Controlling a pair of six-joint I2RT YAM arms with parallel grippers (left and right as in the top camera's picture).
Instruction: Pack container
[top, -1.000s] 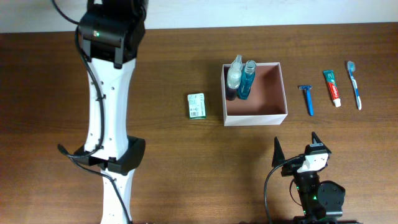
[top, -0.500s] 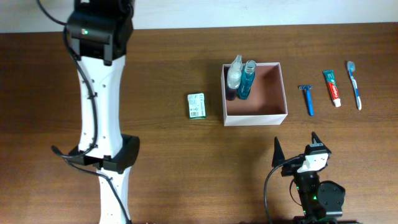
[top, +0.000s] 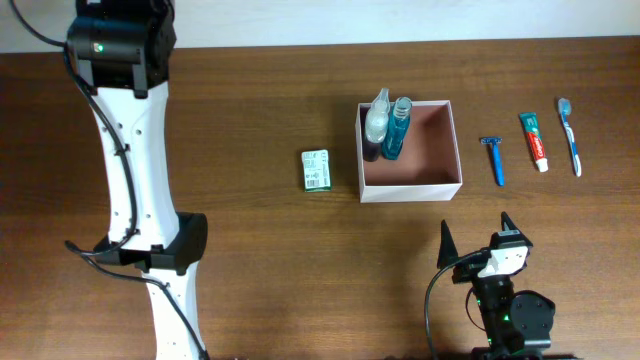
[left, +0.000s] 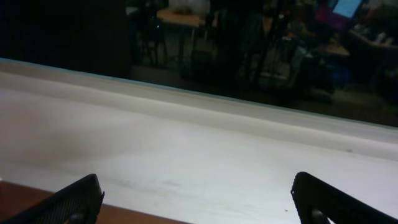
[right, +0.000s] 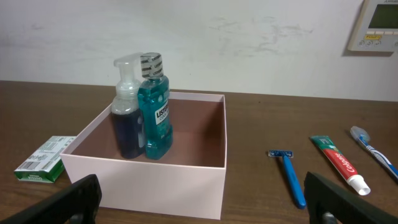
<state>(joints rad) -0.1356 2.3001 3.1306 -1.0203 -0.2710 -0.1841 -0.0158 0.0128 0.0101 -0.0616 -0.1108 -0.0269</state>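
Observation:
The container (top: 410, 190), a square white-walled box with a pinkish-brown floor, stands mid-table. A clear spray bottle (top: 376, 122) and a teal mouthwash bottle (top: 398, 128) stand upright in its far left corner. My right gripper (top: 476, 232) is open and empty, in front of the container's right corner. Its view shows the container's near wall (right: 149, 183) between the open jaws (right: 202, 202). My left gripper (left: 199, 199) is open and empty, facing a white wall at the table's far left. In the overhead view only its arm (top: 120, 45) shows.
A green-and-white soap box (top: 316, 170) lies left of the container. A blue razor (top: 493, 160), a toothpaste tube (top: 534, 140) and a toothbrush (top: 570, 135) lie in a row to its right. The left arm's white links run down the table's left side.
The left arm has swung further left, away from the container. The right arm and all the objects have not moved.

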